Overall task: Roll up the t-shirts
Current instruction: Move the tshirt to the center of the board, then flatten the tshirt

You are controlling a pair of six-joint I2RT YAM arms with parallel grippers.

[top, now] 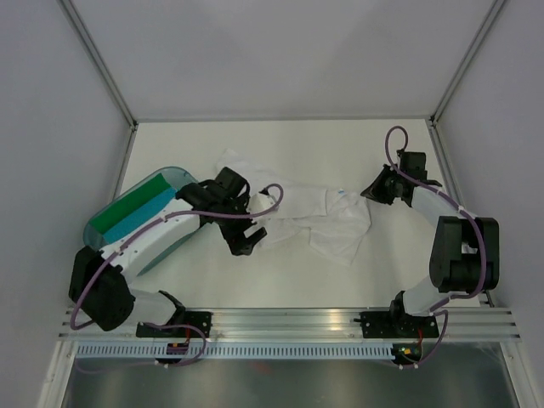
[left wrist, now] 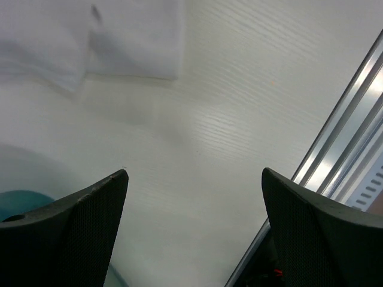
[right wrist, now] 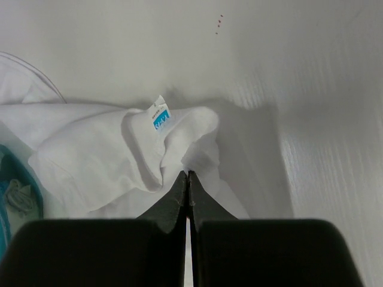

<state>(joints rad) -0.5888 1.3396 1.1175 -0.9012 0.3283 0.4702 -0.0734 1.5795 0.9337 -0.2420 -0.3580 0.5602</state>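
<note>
A: White short-sleeved cloth t-shirt [top: 327, 223], where is it seen?

B: It's laid crumpled and unrolled at mid table, betw. the two arms. A small blue neck label [right wrist: 158, 116] is shown at its R end.

A: R gripper [right wrist: 189, 174]?

B: Fingers are pressed together, and a raised fold of the t-shirt next to the label is pinched at the tips. In top view it's found at the cloth's far-R edge [top: 374, 191].

A: L gripper [left wrist: 194, 173]?

B: Jaws are spread wide and nothing is held. Only bare pale wood-grain table [left wrist: 227, 119] is seen betw. the fingers. The t-shirt edge is seen at that view's upper left [left wrist: 131, 42], apart from the tips. In top view the gripper is placed just beside the cloth's L end [top: 245, 240].

A: Other shirts?

B: A green cloth roll [top: 127, 208] and a turquoise cloth roll [top: 157, 200] are packed side by side in a translucent teal plastic tub [top: 106, 223] at table L, partly covered by the L arm.

A: Anything else?

B: A silver aluminium rail [top: 289, 323] is run along the near edge, w/ both bases bolted to it.
</note>
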